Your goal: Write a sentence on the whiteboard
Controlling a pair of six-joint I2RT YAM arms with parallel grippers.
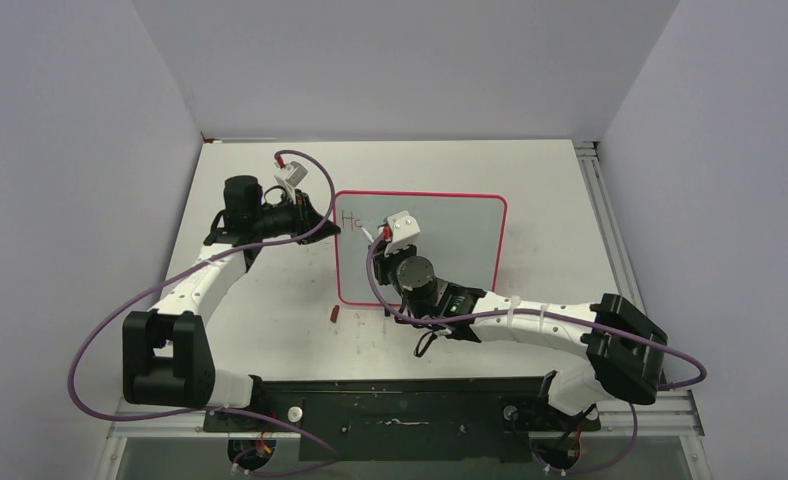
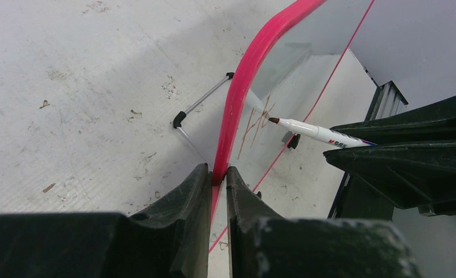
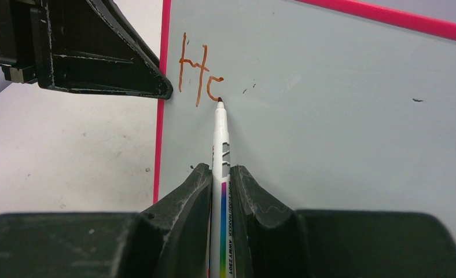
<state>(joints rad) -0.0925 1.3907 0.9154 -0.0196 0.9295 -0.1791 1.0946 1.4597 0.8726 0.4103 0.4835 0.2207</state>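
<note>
The whiteboard, white with a thin pink-red frame, lies mid-table. My left gripper is shut on its left frame edge. My right gripper is shut on a white marker whose brown tip touches the board near its top left corner. The sentence reads only "H" and a partly drawn round letter, in reddish-brown strokes beside the left frame edge. These strokes and the marker show in the left wrist view too.
A small red marker cap lies on the white table just off the board's near left corner. A black board foot sticks out at the board's near edge. A metal rail runs along the table's right edge. Walls close in at the back and sides.
</note>
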